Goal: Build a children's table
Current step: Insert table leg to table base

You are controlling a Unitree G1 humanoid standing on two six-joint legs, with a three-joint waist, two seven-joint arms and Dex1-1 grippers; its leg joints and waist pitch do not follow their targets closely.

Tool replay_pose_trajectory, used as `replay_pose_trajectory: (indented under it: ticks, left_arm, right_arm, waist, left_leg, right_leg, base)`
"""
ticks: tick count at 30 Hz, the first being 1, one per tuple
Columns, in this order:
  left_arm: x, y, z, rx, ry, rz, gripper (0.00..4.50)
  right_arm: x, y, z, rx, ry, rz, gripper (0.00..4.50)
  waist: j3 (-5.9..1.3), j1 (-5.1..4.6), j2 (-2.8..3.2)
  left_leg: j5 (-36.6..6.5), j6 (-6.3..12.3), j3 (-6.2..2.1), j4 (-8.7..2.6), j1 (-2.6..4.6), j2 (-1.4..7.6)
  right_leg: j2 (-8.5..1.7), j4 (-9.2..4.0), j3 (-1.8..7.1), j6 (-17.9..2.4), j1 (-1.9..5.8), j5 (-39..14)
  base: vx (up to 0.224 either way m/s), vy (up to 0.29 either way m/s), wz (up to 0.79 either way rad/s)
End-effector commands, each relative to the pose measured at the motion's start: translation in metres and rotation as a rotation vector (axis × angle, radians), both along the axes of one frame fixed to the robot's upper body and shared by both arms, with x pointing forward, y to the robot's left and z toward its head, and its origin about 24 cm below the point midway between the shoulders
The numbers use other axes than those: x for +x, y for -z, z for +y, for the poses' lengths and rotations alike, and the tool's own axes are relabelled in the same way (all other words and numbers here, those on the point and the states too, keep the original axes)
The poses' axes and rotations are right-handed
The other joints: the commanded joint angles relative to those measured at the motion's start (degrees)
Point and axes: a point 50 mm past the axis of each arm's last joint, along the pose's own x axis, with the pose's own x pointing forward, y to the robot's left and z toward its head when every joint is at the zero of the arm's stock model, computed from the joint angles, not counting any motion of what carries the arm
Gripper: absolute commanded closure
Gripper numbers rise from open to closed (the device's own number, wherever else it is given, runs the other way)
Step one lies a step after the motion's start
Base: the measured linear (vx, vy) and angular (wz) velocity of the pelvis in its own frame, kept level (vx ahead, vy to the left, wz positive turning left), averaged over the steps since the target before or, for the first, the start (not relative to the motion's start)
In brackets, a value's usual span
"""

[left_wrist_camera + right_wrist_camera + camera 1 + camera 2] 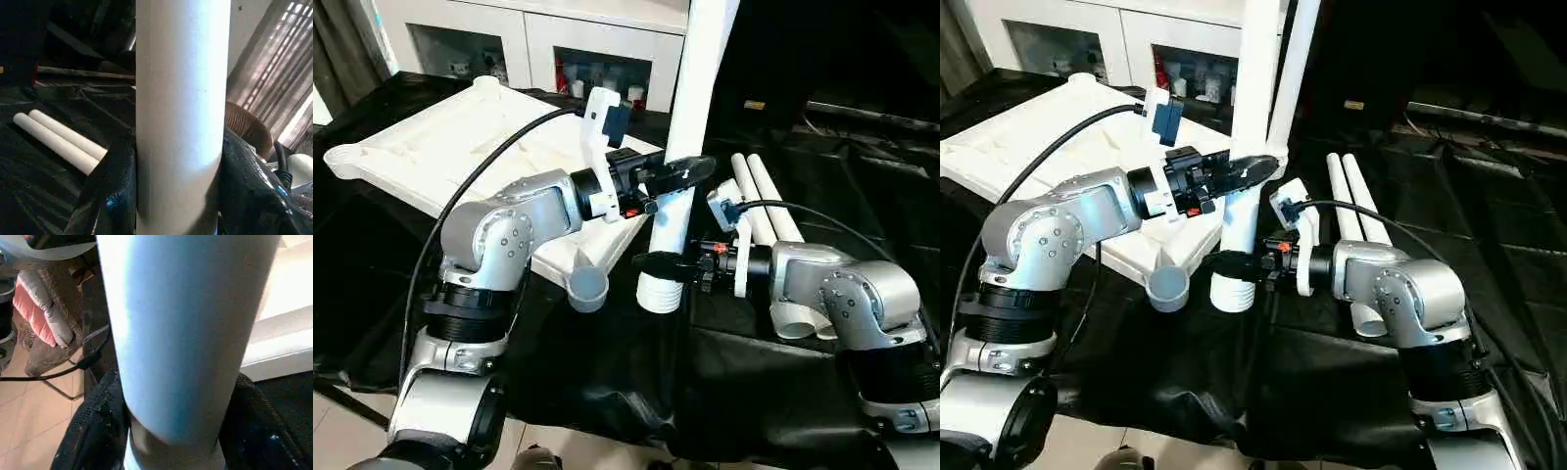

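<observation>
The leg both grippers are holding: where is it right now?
In the left eye view, the leg stands upright at centre, between the table top on the left and two spare legs lying on the right, its ribbed end beside the corner socket.

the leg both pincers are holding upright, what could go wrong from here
1. The leg stands upright beside the tabletop, its ribbed end off to the side of the corner socket; pushing down now would likely miss.
2. The left pincer and right pincer clamp it at different heights, so uneven motion could tilt or twist the leg.
3. The spare legs lie by the right arm, which might knock them rolling.
</observation>
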Motion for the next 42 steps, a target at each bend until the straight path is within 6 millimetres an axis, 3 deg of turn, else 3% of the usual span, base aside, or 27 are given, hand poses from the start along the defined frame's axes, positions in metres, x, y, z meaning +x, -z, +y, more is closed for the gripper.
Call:
replay_pose_trajectory:
  ticks: [1, 6, 8, 11, 13, 20, 23, 25, 26, 27, 28, 29, 33, 34, 39, 42]
  left_arm:
    - [-0.003, -0.005, -0.005, -0.003, 0.039, -0.017, 2.65]
    - [0.001, -0.004, -0.002, 0.027, -0.019, -0.037, 2.65]
    - [-0.001, -0.003, 0.001, 0.008, -0.003, -0.014, 1.95]
    - [0.000, -0.006, 0.005, -0.017, -0.022, -0.025, 1.93]
    - [0.004, -0.007, 0.009, -0.033, -0.078, -0.039, 1.55]
    - [0.008, -0.016, 0.035, -0.167, -0.193, -0.073, 1.51]
    - [0.004, -0.012, 0.050, -0.077, -0.199, -0.137, 1.51]
    - [-0.002, 0.008, 0.064, 0.242, -0.175, -0.244, 1.51]
    - [-0.002, 0.008, 0.064, 0.242, -0.175, -0.244, 1.51]
    - [-0.007, 0.029, 0.076, 0.540, -0.099, -0.367, 1.51]
    - [-0.007, 0.029, 0.076, 0.540, -0.099, -0.367, 1.51]
    - [-0.011, 0.047, 0.089, 0.728, -0.015, -0.392, 1.51]
    - [-0.016, 0.060, 0.105, 0.861, 0.060, -0.347, 1.51]
    - [-0.018, 0.063, 0.113, 0.929, 0.113, -0.335, 1.51]
    - [-0.013, 0.069, 0.121, 1.081, 0.201, -0.379, 1.51]
    - [-0.007, 0.072, 0.121, 1.133, 0.232, -0.406, 1.51]
  right_arm:
    - [0.003, 0.000, -0.006, -0.007, 0.035, -0.004, 2.54]
    - [0.003, 0.000, -0.006, -0.004, 0.038, -0.008, 2.55]
    - [0.003, 0.000, -0.006, 0.000, 0.043, -0.014, 2.55]
    - [0.004, 0.000, -0.005, 0.009, 0.054, -0.023, 2.56]
    - [0.005, 0.000, -0.005, 0.025, 0.067, -0.030, 2.57]
    - [0.013, -0.003, -0.005, 0.103, 0.172, -0.069, 2.57]
    - [0.021, 0.000, -0.009, 0.069, 0.283, -0.108, 2.57]
    - [0.029, 0.008, -0.014, -0.006, 0.391, -0.156, 2.57]
    - [0.029, 0.008, -0.014, -0.006, 0.391, -0.156, 2.57]
    - [0.030, 0.011, -0.014, -0.008, 0.411, -0.181, 2.57]
    - [0.030, 0.011, -0.014, -0.008, 0.411, -0.181, 2.57]
    - [0.029, 0.011, -0.011, 0.009, 0.401, -0.204, 2.57]
    - [0.027, 0.014, -0.008, -0.003, 0.394, -0.234, 2.57]
    - [0.028, 0.015, -0.006, 0.005, 0.401, -0.237, 2.57]
    - [0.027, 0.018, -0.004, 0.006, 0.392, -0.254, 2.57]
    - [0.026, 0.019, -0.004, 0.005, 0.387, -0.264, 2.57]
  waist:
    - [-4.56, 0.25, 0.48]
    - [-4.60, 0.24, 0.48]
    - [-4.60, 0.27, 0.57]
    - [-4.60, 0.25, 0.66]
    - [-4.57, 0.25, 0.67]
    - [-4.60, 0.14, 0.66]
    - [-4.57, 0.02, 0.85]
    - [-4.52, -0.23, 1.09]
    - [-4.45, -0.11, 1.23]
    - [-4.43, -0.22, 0.80]
    - [-4.40, -0.04, 1.11]
    - [-4.40, -0.22, 1.46]
    - [-4.31, -0.34, 1.72]
    - [-4.28, -0.40, 1.49]
    - [-4.04, -0.36, 1.58]
    - [-4.13, -0.37, 1.52]
  left_leg:
    - [-5.63, -0.83, -0.01, -3.42, 0.00, 0.84]
    - [-5.52, -0.81, -0.05, -3.42, -0.02, 0.88]
    - [-5.68, -0.90, -0.03, -3.42, 0.00, 0.84]
    - [-5.70, -0.97, -0.05, -3.41, 0.01, 0.85]
    - [-6.08, -1.05, -0.06, -3.45, 0.01, 0.88]
    - [-6.53, -1.14, -0.06, -3.49, 0.11, 0.85]
    - [-6.42, -1.52, -0.15, -3.66, 0.08, 0.86]
    - [-6.56, -2.26, -0.20, -3.88, 0.27, 0.84]
    - [-7.06, -2.23, -0.28, -3.95, 0.56, 1.00]
    - [-7.31, -2.17, -0.27, -4.06, 0.52, 0.98]
    - [-7.69, -1.96, -0.51, -4.18, 0.55, 1.14]
    - [-7.93, -2.42, -0.38, -4.23, 0.75, 1.15]
    - [-9.23, -3.70, -0.20, -4.40, 0.95, 1.18]
    - [-9.58, -3.87, -0.14, -4.39, 0.87, 1.13]
    - [-12.35, -3.90, -0.14, -4.46, 0.98, 0.94]
    - [-11.88, -4.08, -0.25, -4.49, 0.85, 0.99]
  right_leg:
    - [-3.90, -4.16, 2.80, -8.60, 3.86, -9.44]
    - [-3.87, -4.10, 2.79, -8.61, 3.86, -9.12]
    - [-3.91, -4.11, 2.79, -8.68, 3.87, -9.33]
    - [-3.89, -4.08, 2.77, -8.91, 3.85, -9.00]
    - [-3.89, -4.11, 2.78, -9.10, 3.83, -8.92]
    - [-3.89, -4.14, 2.71, -9.11, 3.75, -9.09]
    - [-3.96, -4.18, 2.70, -8.36, 3.61, -9.99]
    - [-3.80, -4.18, 2.69, -6.74, 3.33, -11.97]
    - [-3.85, -4.45, 2.70, -6.21, 3.04, -12.73]
    - [-3.78, -4.50, 2.73, -5.59, 3.12, -13.09]
    - [-3.92, -4.43, 2.81, -5.05, 3.07, -13.58]
    - [-3.87, -4.21, 2.90, -5.09, 2.85, -12.33]
    - [-3.91, -3.67, 2.95, -7.49, 2.79, -9.94]
    - [-3.91, -3.58, 2.99, -8.09, 2.90, -9.72]
    - [-4.02, -4.12, 3.21, -7.30, 2.73, -14.49]
    - [-4.12, -4.09, 3.24, -7.07, 2.86, -14.23]
  base:
    - [0.000, 0.000, 0.00]
    - [0.000, 0.000, 0.00]
    - [0.000, 0.000, 0.00]
    - [0.000, 0.000, 0.00]
    - [0.000, 0.000, 0.00]
    - [0.000, 0.000, 0.00]
    - [0.000, 0.000, 0.00]
    - [0.000, 0.000, 0.00]
    - [0.000, 0.000, 0.00]
    - [0.000, 0.000, 0.00]
    - [0.000, 0.000, 0.00]
    - [0.000, 0.000, 0.00]
    - [0.000, 0.000, 0.00]
    - [0.000, 0.000, 0.00]
    - [0.000, 0.000, 0.00]
    - [0.000, 0.000, 0.00]
